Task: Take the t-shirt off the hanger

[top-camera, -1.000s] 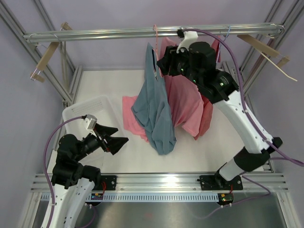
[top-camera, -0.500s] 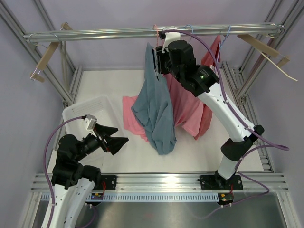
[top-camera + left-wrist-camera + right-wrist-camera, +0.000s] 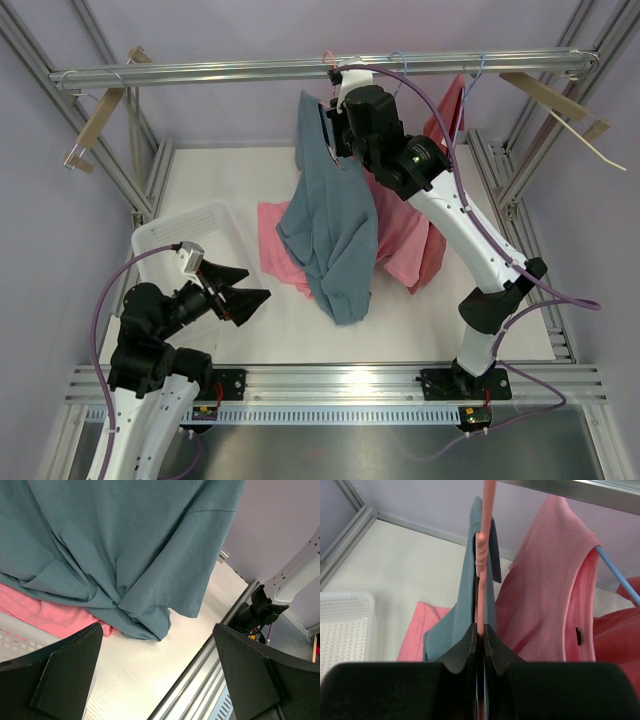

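Note:
A blue-grey t-shirt [image 3: 330,230] hangs from a pink hanger [image 3: 328,62] on the overhead rail, its lower end bunched on the table. In the right wrist view the hanger's pink stem [image 3: 482,555] runs straight down between the fingers of my right gripper [image 3: 480,630], which is shut on it, with the t-shirt [image 3: 462,610] draped on either side. From above, that gripper [image 3: 335,130] sits at the shirt's collar. My left gripper [image 3: 255,300] stands open low on the left, short of the shirt; its wrist view shows the shirt's hem [image 3: 125,545] ahead of the empty gripper [image 3: 157,675].
A pink t-shirt [image 3: 410,220] hangs on a blue hanger [image 3: 615,575] right of the blue one. Another pink garment [image 3: 275,245] lies on the table beside a white basket [image 3: 190,235]. Wooden hangers [image 3: 95,125] [image 3: 560,105] hang at the ends of the rail [image 3: 200,72].
My right gripper moved left along the rail to the pink hanger and shut on its stem. The blue t-shirt's top shifted slightly left. The left arm stayed still.

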{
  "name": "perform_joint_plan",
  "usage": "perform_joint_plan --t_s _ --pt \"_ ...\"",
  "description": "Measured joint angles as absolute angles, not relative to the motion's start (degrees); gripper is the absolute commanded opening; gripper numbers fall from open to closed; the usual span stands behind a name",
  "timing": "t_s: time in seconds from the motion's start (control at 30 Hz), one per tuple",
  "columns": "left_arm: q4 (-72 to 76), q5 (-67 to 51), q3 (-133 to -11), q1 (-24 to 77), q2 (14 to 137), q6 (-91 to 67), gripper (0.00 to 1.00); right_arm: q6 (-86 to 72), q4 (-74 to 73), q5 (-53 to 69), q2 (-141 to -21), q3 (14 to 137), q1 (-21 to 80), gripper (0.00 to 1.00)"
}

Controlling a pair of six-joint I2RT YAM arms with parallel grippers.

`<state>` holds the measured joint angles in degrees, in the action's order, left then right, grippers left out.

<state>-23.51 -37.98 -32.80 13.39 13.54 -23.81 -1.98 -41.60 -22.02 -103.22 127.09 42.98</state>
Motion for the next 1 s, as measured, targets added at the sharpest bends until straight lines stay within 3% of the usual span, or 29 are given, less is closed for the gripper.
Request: perform_joint_plan --t_s 0.03,0.63,1.0 --pt "-23.5 -38.0 -32.8 13.4 13.5 -23.8 0.99 -2.0 -41.7 -22.1 -103.3 127.1 43.0 0.00" --pt "-23.5 -37.9 -32.8 13.4 13.4 -23.8 0.99 0.5 -33.2 -25.0 -102.2 127.1 45.3 0.00" --pt "-23.0 -39.5 -33.8 14.4 17.5 -27.6 0.99 -4.0 -21.6 -28.1 -82.5 96.9 46.7 0.00"
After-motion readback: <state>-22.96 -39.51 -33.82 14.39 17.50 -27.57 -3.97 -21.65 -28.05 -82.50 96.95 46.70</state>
